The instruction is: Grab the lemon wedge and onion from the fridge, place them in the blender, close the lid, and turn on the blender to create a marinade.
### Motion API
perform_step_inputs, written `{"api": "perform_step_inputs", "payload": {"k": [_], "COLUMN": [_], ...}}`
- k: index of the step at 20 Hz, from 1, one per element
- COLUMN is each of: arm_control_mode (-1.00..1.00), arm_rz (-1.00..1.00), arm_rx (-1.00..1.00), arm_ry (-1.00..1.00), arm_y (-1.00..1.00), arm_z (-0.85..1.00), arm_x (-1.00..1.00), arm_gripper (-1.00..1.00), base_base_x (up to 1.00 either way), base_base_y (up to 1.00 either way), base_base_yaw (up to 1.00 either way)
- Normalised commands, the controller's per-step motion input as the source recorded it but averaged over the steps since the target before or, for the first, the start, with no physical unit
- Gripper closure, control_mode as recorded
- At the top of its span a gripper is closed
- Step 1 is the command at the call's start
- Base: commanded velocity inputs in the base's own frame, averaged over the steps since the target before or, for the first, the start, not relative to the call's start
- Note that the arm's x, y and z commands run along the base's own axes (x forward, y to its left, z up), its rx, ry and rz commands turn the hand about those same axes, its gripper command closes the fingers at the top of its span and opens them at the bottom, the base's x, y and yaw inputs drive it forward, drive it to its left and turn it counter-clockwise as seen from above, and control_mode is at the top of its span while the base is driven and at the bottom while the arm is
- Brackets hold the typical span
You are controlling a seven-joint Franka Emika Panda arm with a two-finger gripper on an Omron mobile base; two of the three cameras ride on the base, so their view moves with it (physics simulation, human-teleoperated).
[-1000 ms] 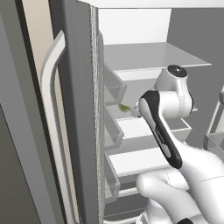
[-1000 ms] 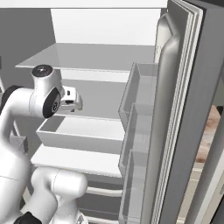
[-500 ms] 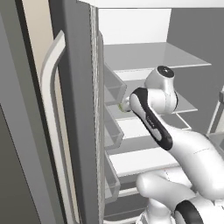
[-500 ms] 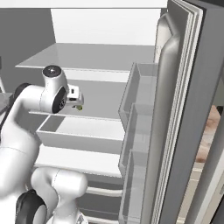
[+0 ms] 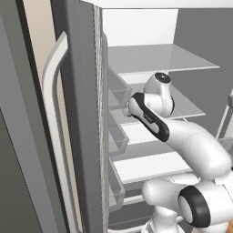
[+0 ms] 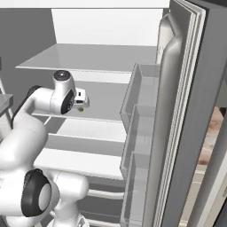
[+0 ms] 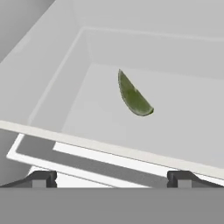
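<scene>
The fridge stands with both doors swung wide, and my arm reaches in over its middle shelf. A small yellow-green lemon wedge lies on that white shelf, a short way ahead of my gripper. The two dark fingertips are spread wide and open, with nothing between them. From the right base, the gripper hovers just above the wedge. The onion, the blender and the lid are out of view.
The left door, with its curved handle, and its bins stand close beside my forearm. The right door's clear bins line the other side. A glass shelf hangs above my wrist.
My arm has stretched deeper into the fridge, carrying the hand over the middle shelf up to the lemon wedge. The fingers have stayed open.
</scene>
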Motion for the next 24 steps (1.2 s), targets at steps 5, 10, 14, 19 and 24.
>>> {"api": "perform_step_inputs", "payload": {"k": [5,10,14,19,24], "arm_control_mode": [-1.00,-1.00,-1.00,-1.00,-1.00], "arm_rz": [0.00,0.00,0.00,0.00,0.00], "arm_rx": [0.00,0.00,0.00,0.00,0.00], "arm_ry": [0.00,0.00,0.00,0.00,0.00], "arm_y": [-0.01,0.00,0.00,0.00,0.00], "arm_z": [-0.32,-0.11,-0.01,0.00,-0.13], "arm_x": [0.18,0.30,0.30,0.29,0.25], "arm_gripper": [-1.00,-1.00,-1.00,-1.00,-1.00], "base_base_x": [0.00,0.00,0.00,0.00,0.00], "base_base_y": [0.00,0.00,0.00,0.00,0.00], "base_base_yaw": [0.00,0.00,0.00,0.00,0.00]}}
